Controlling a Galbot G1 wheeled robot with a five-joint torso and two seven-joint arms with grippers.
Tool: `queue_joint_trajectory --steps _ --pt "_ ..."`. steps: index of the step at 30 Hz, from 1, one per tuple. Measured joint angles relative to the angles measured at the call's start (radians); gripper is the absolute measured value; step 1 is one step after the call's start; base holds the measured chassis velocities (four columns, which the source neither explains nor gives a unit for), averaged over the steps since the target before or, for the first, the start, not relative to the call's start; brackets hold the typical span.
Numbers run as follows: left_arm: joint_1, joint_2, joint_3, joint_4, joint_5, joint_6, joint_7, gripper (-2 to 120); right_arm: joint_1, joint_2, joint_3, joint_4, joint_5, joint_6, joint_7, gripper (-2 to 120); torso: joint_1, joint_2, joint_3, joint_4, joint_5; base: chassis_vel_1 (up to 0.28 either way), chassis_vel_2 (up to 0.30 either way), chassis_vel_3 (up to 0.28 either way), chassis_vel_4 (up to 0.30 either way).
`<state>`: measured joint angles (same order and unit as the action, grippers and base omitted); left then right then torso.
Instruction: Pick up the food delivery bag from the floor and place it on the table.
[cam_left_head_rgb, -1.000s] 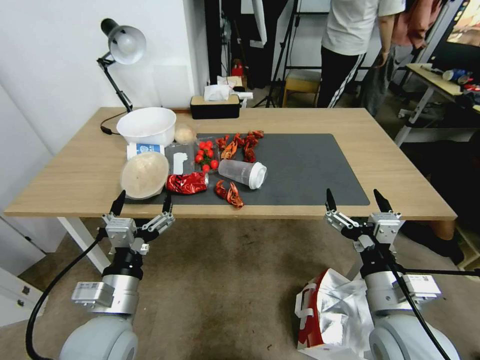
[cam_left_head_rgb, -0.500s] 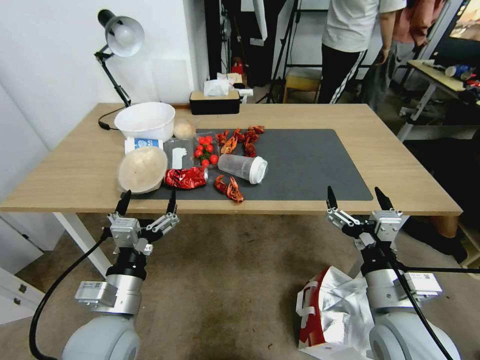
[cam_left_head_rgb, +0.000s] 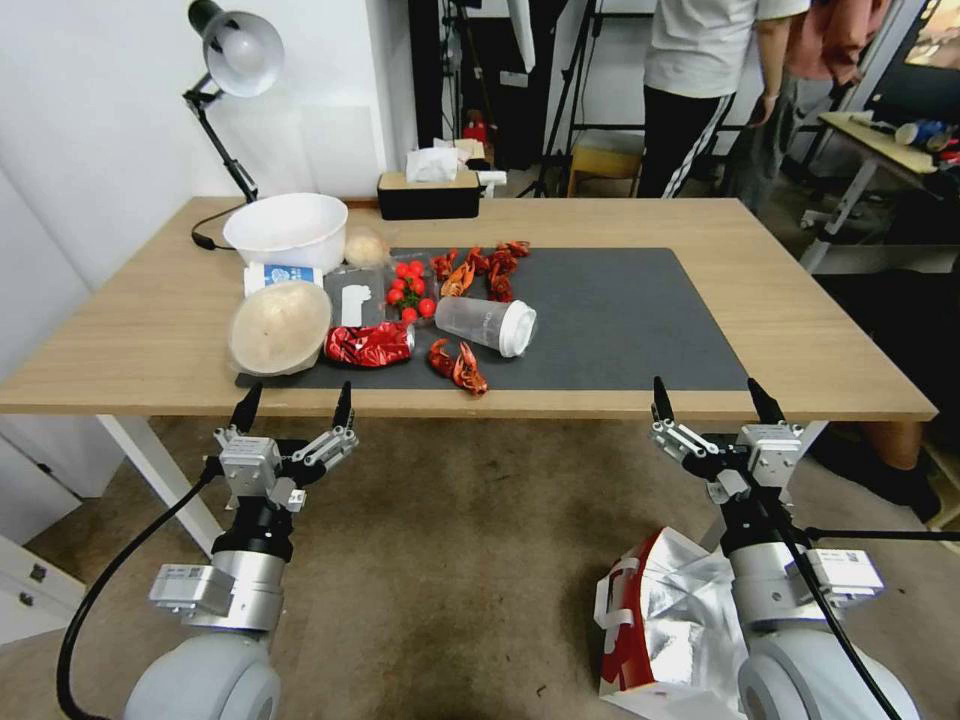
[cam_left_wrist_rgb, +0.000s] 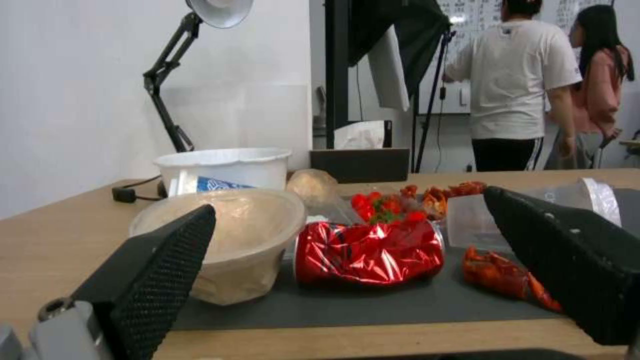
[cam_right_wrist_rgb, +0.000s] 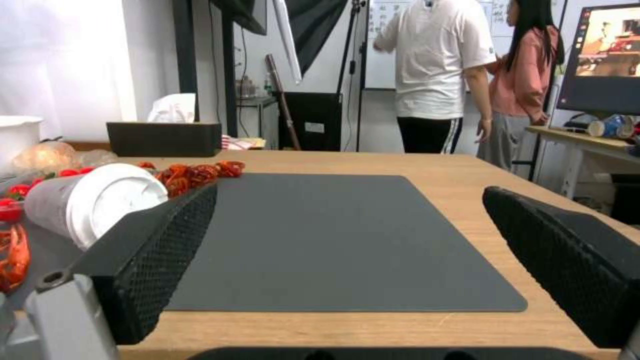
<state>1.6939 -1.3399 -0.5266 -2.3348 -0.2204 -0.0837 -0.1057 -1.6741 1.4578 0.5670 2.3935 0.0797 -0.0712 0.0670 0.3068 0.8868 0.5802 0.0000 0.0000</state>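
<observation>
The food delivery bag (cam_left_head_rgb: 660, 620) stands on the floor (cam_left_head_rgb: 470, 560) at my lower right, white with a red side, its silver foil lining open upward, just beside my right arm. The table (cam_left_head_rgb: 800, 330) with its dark grey mat (cam_left_head_rgb: 620, 320) stretches in front of me. My left gripper (cam_left_head_rgb: 296, 395) is open, raised at the table's front edge near the crushed red can. My right gripper (cam_left_head_rgb: 708, 392) is open too, at the front edge by the bare mat (cam_right_wrist_rgb: 333, 240). Both hold nothing.
On the mat's left half lie a tipped plastic cup (cam_left_head_rgb: 487, 326), crayfish shells (cam_left_head_rgb: 458, 365) and cherry tomatoes (cam_left_head_rgb: 408, 295), with two bowls (cam_left_head_rgb: 285, 230) to their left. A tissue box (cam_left_head_rgb: 428, 195) and lamp (cam_left_head_rgb: 235, 50) stand behind. A white table leg (cam_left_head_rgb: 160, 470) is left of my left arm.
The whole head view has shifted a little, so the table sits slightly higher and closer in it. Both grippers stay open, and the bag has not moved.
</observation>
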Motion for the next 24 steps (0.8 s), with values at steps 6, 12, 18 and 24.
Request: queue_joint_trajectory --steps 6,12,18,24 --pt "0.001 -0.002 0.005 -0.002 0.002 0.003 0.000 100 -0.001 0.000 0.000 0.004 0.000 -0.001 -0.001 100 -0.011 -0.026 -0.015 0.0000 -0.0001 0.000 0.000 0.000 0.000" --pt "0.003 -0.004 0.005 0.001 0.008 0.004 -0.006 100 -0.004 0.011 -0.005 0.003 -0.004 0.001 -0.001 100 -0.023 -0.055 -0.032 0.0000 -0.0001 0.000 0.000 0.000 0.000" --pt "0.003 -0.006 0.008 0.003 0.009 0.004 -0.006 100 0.000 0.020 -0.006 0.002 -0.008 0.000 -0.006 100 -0.035 -0.082 -0.047 0.0000 0.0000 0.000 0.000 0.000 0.000" --pt "0.003 -0.006 0.020 0.006 0.013 0.004 -0.007 100 0.002 0.023 -0.003 0.003 -0.008 -0.001 -0.010 100 -0.046 -0.108 -0.062 0.0000 0.0000 0.000 0.000 0.000 0.000"
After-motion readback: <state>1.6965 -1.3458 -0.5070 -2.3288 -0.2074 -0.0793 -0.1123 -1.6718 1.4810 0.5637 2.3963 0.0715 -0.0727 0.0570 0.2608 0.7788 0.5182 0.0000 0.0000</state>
